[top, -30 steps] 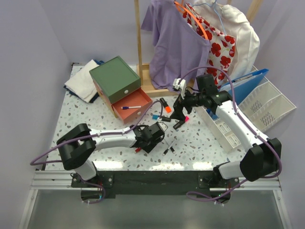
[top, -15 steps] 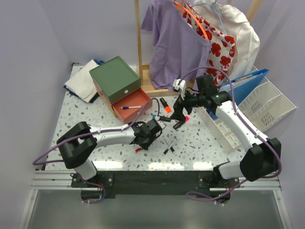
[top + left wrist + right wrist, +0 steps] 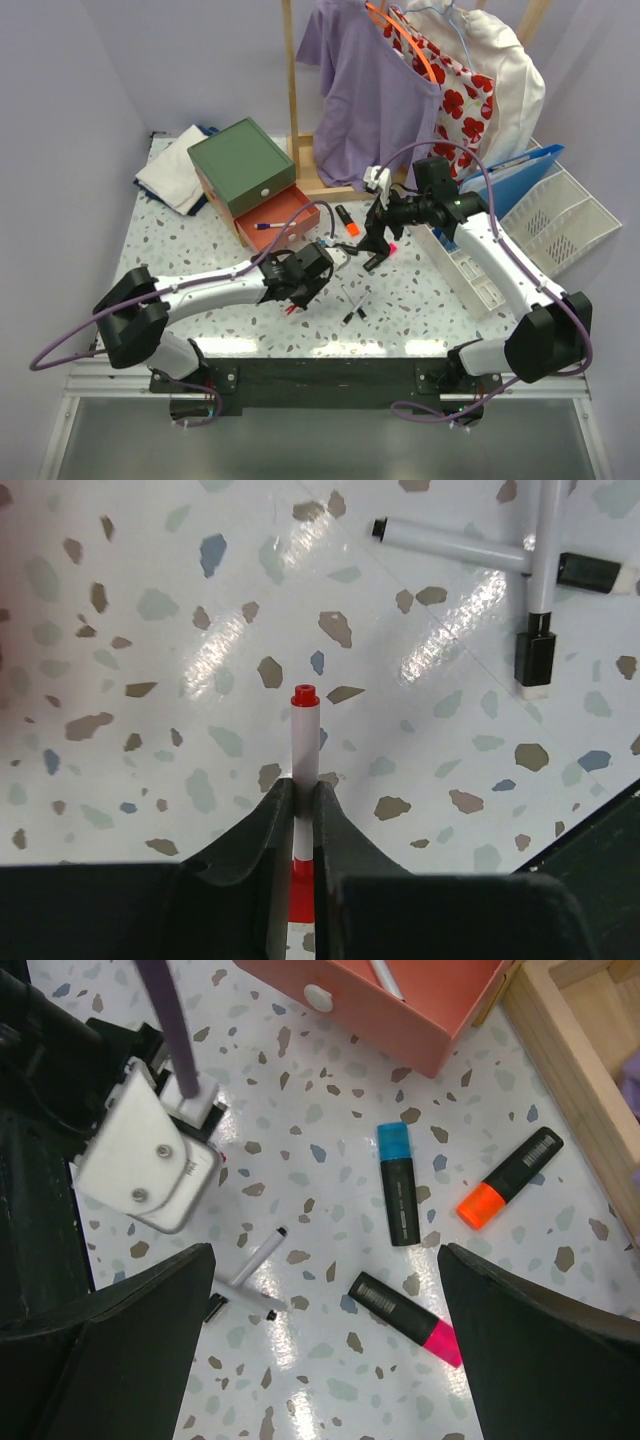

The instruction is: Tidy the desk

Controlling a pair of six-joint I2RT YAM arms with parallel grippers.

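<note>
The desk [image 3: 200, 250] is a white speckled tabletop. My left gripper [image 3: 294, 300] is shut on a white pen with a red tip [image 3: 303, 735] and holds it over bare desk [image 3: 150, 680]; the jaws press both sides of the barrel. My right gripper [image 3: 378, 250] is wide open and empty, hovering above a pink highlighter [image 3: 405, 1318], a blue highlighter [image 3: 397, 1185] and an orange highlighter [image 3: 510, 1178]. Two crossed white pens with black caps [image 3: 535, 560] lie on the desk just past the left gripper and also show in the right wrist view [image 3: 250, 1275].
An open orange drawer [image 3: 278, 230] holding a pen sits under a green box [image 3: 243, 165]. Folded cloth [image 3: 172, 170] lies at the back left. A wooden clothes rack with shirts [image 3: 370, 90] stands behind. A white slotted file tray [image 3: 565, 215] and a long white organiser [image 3: 465, 268] are on the right.
My left arm has swung its elbow to the left and raised the gripper a little, with the red-tipped pen still in its jaws. The right arm has not moved.
</note>
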